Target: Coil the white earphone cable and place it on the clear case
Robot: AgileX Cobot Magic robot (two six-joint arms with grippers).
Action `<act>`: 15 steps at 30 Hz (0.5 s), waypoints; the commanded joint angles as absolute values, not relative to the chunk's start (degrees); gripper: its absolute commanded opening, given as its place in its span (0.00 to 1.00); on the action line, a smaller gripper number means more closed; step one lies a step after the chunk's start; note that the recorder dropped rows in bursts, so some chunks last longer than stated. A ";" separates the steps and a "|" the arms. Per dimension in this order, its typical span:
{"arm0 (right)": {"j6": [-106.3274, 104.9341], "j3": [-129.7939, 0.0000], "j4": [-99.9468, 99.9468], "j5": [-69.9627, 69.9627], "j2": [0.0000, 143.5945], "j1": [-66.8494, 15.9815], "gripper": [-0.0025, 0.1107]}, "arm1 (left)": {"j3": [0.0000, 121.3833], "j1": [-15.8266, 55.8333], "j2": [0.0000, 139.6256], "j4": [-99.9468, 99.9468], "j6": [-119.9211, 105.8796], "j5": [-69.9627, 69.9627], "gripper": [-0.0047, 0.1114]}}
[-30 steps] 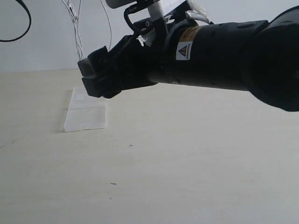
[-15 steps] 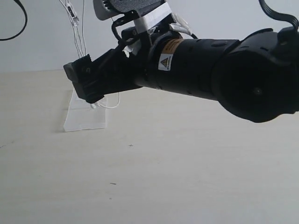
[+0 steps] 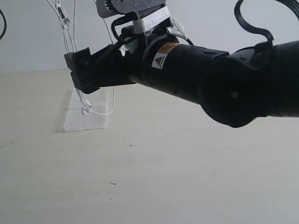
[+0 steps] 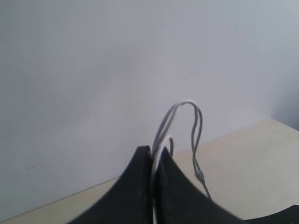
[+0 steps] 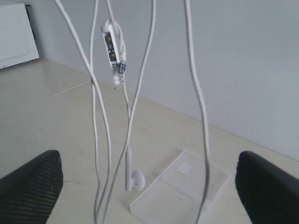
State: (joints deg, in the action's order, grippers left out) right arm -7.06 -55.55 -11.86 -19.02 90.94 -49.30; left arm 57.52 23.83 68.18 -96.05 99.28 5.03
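The left tool (image 4: 153, 156) was pinched shut on the white earphone cable (image 4: 186, 102), holding it high above the worktop (image 3: 187, 177). Several strands hung from it in long loops, the inline remote (image 5: 113, 50) dangling partway down. The lowest loop and one earbud (image 5: 135, 180) hung at the clear case (image 5: 183, 187), which lay flat near the worktop's far left; I could not tell whether they touched it. The right tool (image 5: 147, 191) reached across from the right, its fingers (image 5: 32, 186) spread wide, the strands hanging between them and nothing gripped.

The coiling did not look done yet, and the laying-down had not begun. Next, the right tool would probably need to close on the bundle low down and help coil it before it was lowered onto the case.

The loose strands could swing or spill off the small case. A white box (image 5: 16, 35) stood well apart.
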 commanded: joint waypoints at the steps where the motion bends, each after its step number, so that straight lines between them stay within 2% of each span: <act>1: -7.48 -55.28 -12.01 -23.94 92.12 -49.23 0.86 | 57.29 23.93 67.92 -96.04 99.28 4.12 0.04; 8: -7.48 -55.40 -12.05 -29.48 94.39 -49.23 0.86 | 57.63 23.93 68.75 -94.94 99.28 1.19 0.04; 15: -7.48 -58.68 -13.16 -29.20 97.14 -49.23 0.86 | 57.99 23.93 68.75 -94.94 99.28 1.17 0.04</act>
